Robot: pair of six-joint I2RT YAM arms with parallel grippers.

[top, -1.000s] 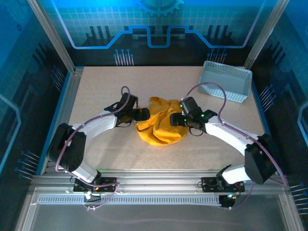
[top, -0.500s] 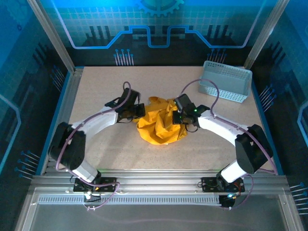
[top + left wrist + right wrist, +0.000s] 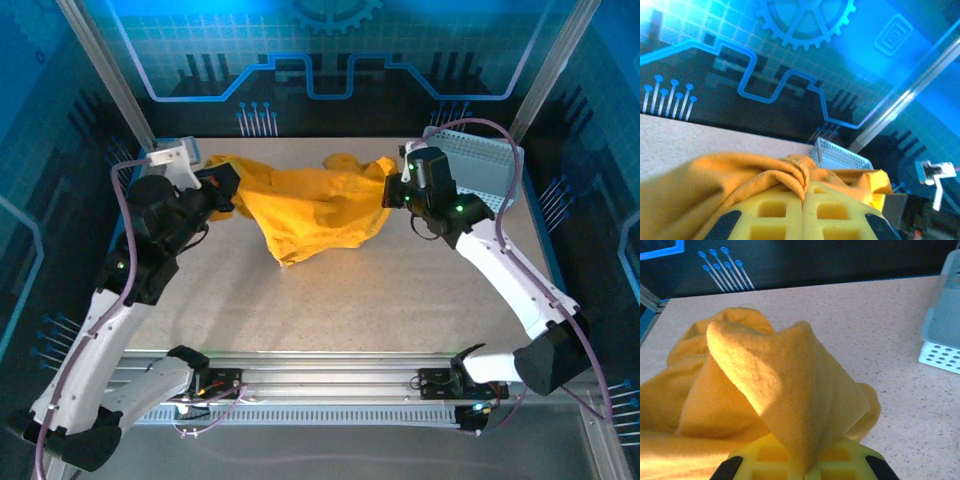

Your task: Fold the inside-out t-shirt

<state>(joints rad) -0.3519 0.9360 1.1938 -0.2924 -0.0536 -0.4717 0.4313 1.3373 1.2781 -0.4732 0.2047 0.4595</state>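
Note:
The mustard-yellow inside-out t-shirt [image 3: 310, 205] hangs stretched above the table between both arms, sagging in the middle with a lower corner near the tabletop. My left gripper [image 3: 222, 188] is shut on its left end; in the left wrist view its yellow fingers [image 3: 770, 215] pinch a bunched fold of the t-shirt [image 3: 765, 172]. My right gripper [image 3: 392, 190] is shut on the right end; in the right wrist view the t-shirt [image 3: 785, 385] rises in a peak out of the closed jaws.
A pale grey perforated basket [image 3: 480, 165] stands at the back right, just behind the right gripper, also seen as the basket [image 3: 840, 155] and the basket [image 3: 942, 335]. Metal frame posts rise at the back corners. The tabletop [image 3: 380, 290] lies bare in front.
Both grippers closed on the crumpled t-shirt, then lifted and pulled apart toward the back corners, stretching it out between them.

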